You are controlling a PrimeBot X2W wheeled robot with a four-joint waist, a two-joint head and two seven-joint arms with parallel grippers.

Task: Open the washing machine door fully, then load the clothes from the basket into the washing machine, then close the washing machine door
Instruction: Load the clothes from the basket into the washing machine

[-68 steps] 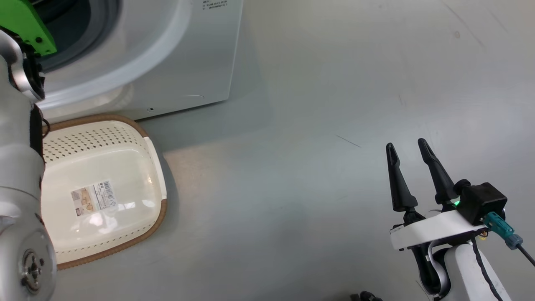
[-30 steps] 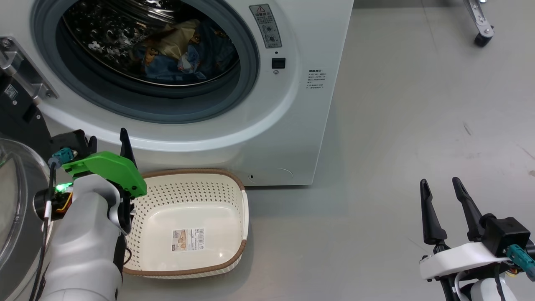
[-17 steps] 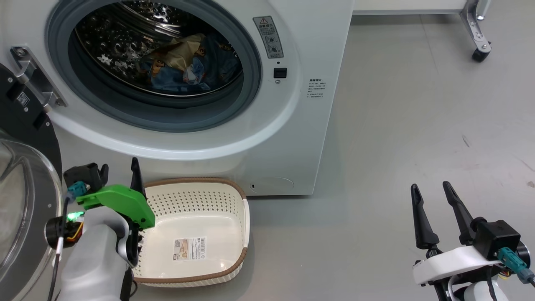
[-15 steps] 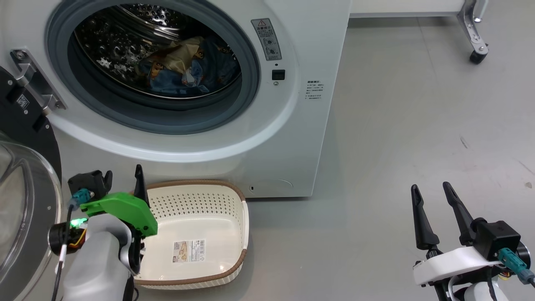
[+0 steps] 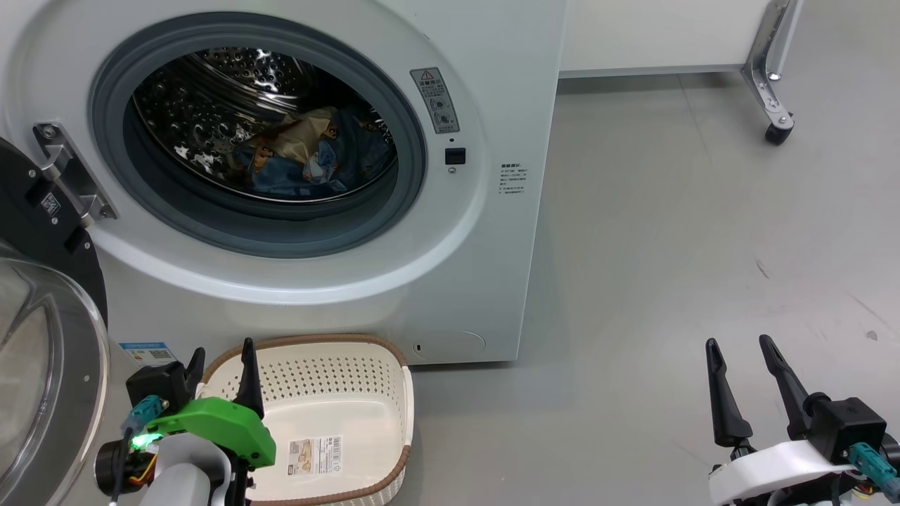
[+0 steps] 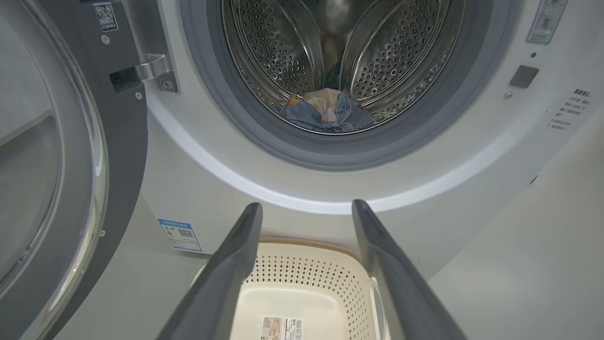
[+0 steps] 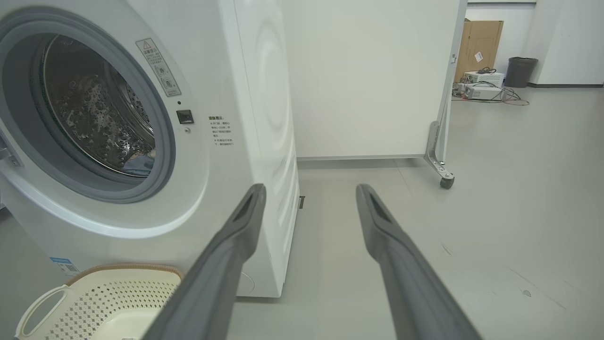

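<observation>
Since the clothes (image 5: 316,158) already lie low in the drum of the washing machine (image 5: 492,281), and the basket (image 5: 330,372) on the floor against the machine's front is bare, I judge that shutting the washing machine door (image 5: 42,337) is the step in hand.

From the head, that door stands swung wide on the machine's hinge side. The left gripper (image 5: 223,348) hovers beside it over the basket's rim, fingers spread and empty. The right gripper (image 5: 738,342), equally spread and empty, waits well off the machine's latch side. I would get the left fingers behind the door's black rim and push in a steady arc until it latches, keeping clear of the basket.

Along the left wrist, the spread fingers frame the machine's lower front, with the clothes beyond. Along the right wrist, the open fingers point past the machine's corner.

Against half a second ago, the head camera has shifted, so the opening sits lower in the picture. Both grippers are as wide as then, and the clothes and basket lie unchanged.
</observation>
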